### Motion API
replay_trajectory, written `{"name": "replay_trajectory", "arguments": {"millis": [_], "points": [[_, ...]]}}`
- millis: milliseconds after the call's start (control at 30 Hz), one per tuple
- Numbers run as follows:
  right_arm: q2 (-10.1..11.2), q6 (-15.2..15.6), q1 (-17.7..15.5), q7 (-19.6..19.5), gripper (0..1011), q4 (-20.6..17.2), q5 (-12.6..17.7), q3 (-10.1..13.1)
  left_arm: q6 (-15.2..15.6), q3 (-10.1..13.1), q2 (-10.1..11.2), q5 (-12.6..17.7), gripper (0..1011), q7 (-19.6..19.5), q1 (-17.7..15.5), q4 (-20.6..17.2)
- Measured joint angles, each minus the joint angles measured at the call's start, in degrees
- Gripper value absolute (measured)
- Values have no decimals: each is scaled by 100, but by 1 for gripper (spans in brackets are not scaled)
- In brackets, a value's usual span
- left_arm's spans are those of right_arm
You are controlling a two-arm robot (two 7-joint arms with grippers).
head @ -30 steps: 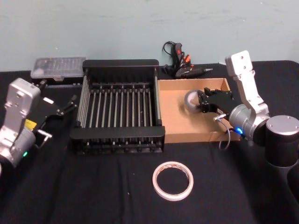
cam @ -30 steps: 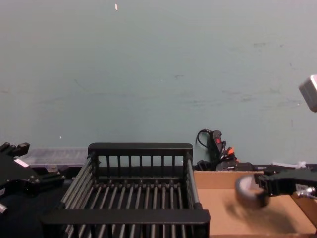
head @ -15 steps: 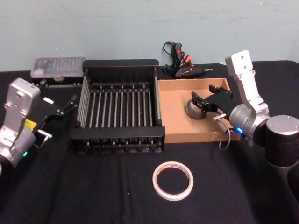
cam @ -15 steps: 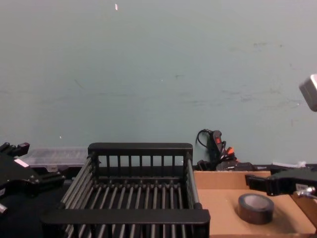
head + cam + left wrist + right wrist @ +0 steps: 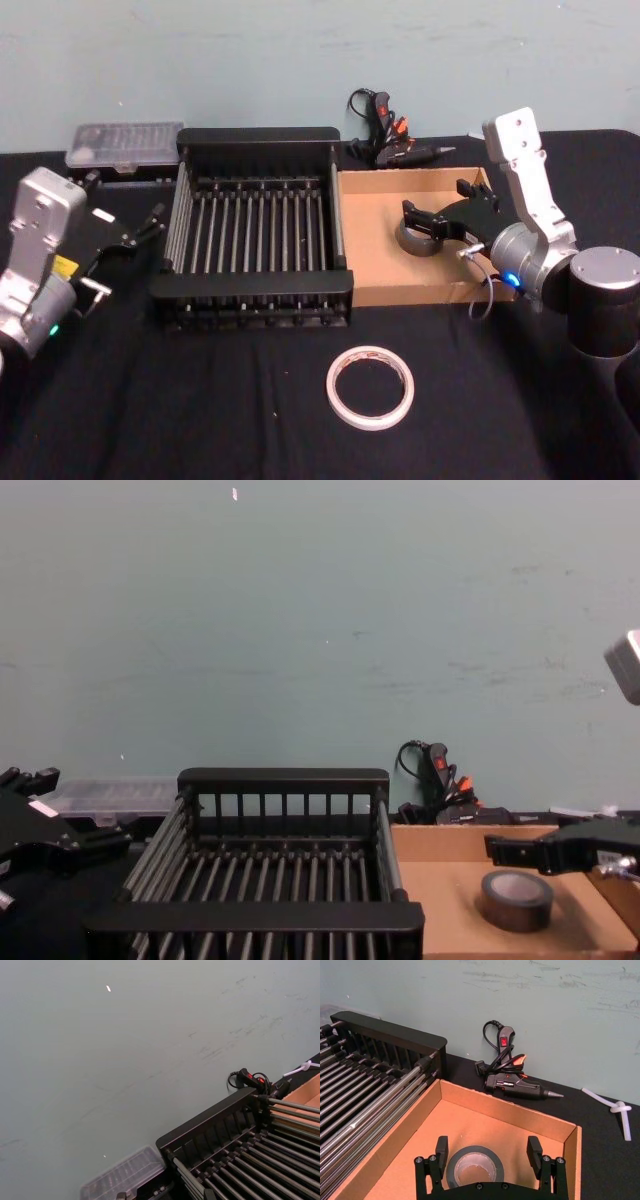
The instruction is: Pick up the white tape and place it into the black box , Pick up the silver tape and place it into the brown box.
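Inside the brown box [image 5: 372, 245], the silver tape [image 5: 421, 239] is lying flat on the cardboard floor, core hole facing up, toward the right half of the tray. Right gripper [image 5: 490, 1152] is hovering just above the roll with its fingers [image 5: 441, 1148] spread wide on either side, gripping nothing; contact with the roll appears nil, though the head view is tight. White tape [image 5: 370, 386] is sitting flat on the black cloth, well in front of both boxes. Black box [image 5: 252, 285] is standing just left of the brown box, walls touching. Left gripper [image 5: 125, 240] is idling left of the black box, fingers parted.
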Motion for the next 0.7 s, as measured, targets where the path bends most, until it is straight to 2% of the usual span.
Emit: {"name": "replay_trajectory", "arguments": {"millis": [467,667,700], "points": [[3,0,-22,34,1003,-40,2,30,0,0,0,0,1001,0,0,0],[94,28,-263,223,1002,-444,99,189,0,0,0,0,1001,0,0,0],[144,36,-364,288,1002,-608,142,230,0,0,0,0,1001,0,0,0]]}}
